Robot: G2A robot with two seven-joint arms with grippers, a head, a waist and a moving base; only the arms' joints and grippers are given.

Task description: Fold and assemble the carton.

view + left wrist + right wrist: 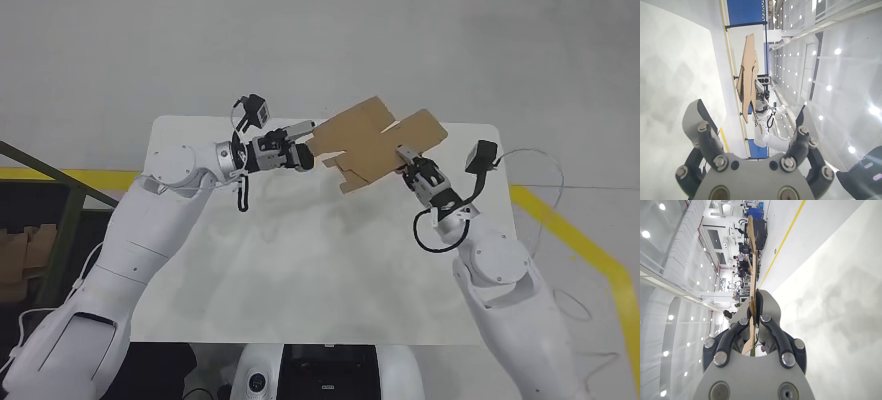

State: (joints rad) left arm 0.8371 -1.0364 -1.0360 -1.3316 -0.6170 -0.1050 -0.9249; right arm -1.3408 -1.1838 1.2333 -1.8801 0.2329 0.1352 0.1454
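Carton (pixel 372 140) in R claw (pixel 408 157), aloft

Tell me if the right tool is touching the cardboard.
Touching. The right wrist view shows the right tool shut on the cardboard, one finger pressed against each face.

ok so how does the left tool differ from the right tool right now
The left tool is open, holding nothing; the right tool is shut on the carton. The left tool faces one end of the carton, the right tool clamps the opposite end. Both are raised above the table.
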